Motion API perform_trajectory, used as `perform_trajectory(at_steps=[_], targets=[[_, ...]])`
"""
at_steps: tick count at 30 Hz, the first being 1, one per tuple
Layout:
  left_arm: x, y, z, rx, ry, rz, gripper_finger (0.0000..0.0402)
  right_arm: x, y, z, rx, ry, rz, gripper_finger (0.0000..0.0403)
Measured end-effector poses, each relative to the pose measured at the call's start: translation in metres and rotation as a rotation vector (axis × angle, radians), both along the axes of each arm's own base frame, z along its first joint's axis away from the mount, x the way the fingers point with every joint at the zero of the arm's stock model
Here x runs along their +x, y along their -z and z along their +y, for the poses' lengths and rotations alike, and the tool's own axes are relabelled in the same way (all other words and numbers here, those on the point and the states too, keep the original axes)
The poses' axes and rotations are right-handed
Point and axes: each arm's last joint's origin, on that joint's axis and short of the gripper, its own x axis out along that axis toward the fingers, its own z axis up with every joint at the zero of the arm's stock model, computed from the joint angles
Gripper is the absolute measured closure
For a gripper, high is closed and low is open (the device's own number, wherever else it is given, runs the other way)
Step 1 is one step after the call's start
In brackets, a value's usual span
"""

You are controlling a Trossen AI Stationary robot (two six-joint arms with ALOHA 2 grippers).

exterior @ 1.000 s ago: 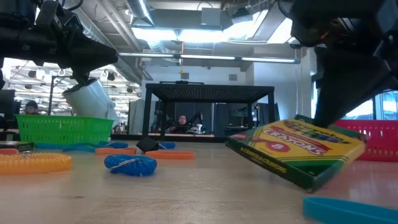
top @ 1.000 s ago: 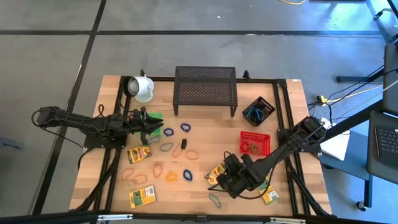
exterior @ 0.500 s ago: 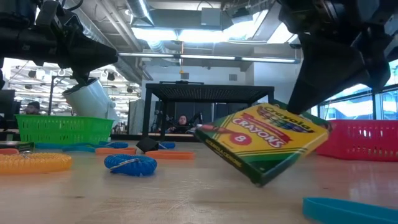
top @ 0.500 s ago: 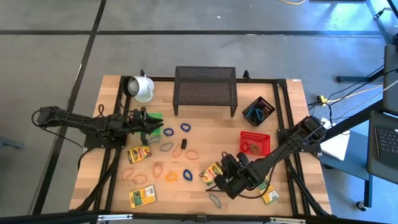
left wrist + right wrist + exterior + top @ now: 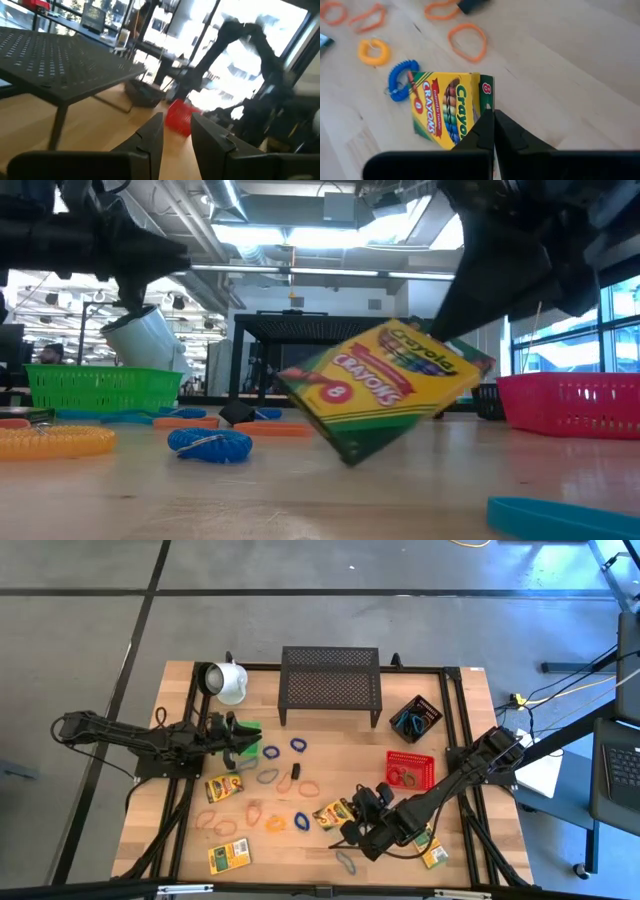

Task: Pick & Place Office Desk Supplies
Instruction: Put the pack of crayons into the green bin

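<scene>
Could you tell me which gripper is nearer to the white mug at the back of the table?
The left. The left gripper hovers just in front of the white mug, beside the green basket. The right gripper is far across the table, shut on a crayon box.

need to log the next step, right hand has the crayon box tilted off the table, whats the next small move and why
Probably keep lifting: the right hand, shut on the crayon box, holds it tilted with one corner low near the table, so it likely needs clearance before carrying.

White mug (image 5: 229,681), black mesh rack (image 5: 330,685)
</scene>
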Motion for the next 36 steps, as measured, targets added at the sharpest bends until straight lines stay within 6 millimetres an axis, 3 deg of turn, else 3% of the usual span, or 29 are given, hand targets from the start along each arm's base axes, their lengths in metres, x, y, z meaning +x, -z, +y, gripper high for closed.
perform_trajectory(at_steps=[10, 18, 21, 36], targets=[[-0.001, -0.008, 0.0, -0.181, 0.025, -0.12, 0.0311, 0.018, -0.008, -0.001, -0.021, -0.07, -0.111, 0.0402], [-0.001, -0.008, 0.0, -0.176, 0.012, -0.12, 0.0311, 0.033, -0.014, -0.009, -0.064, -0.128, -0.159, 0.0402], [0.0, -0.006, -0.003, -0.089, 0.086, -0.08, 0.0309, 0.037, -0.015, -0.012, -0.089, -0.145, -0.158, 0.0402], [0.006, 0.011, -0.035, 0.062, 0.355, 0.098, 0.0219, 0.052, -0.018, -0.026, -0.137, -0.289, -0.132, 0.0402]])
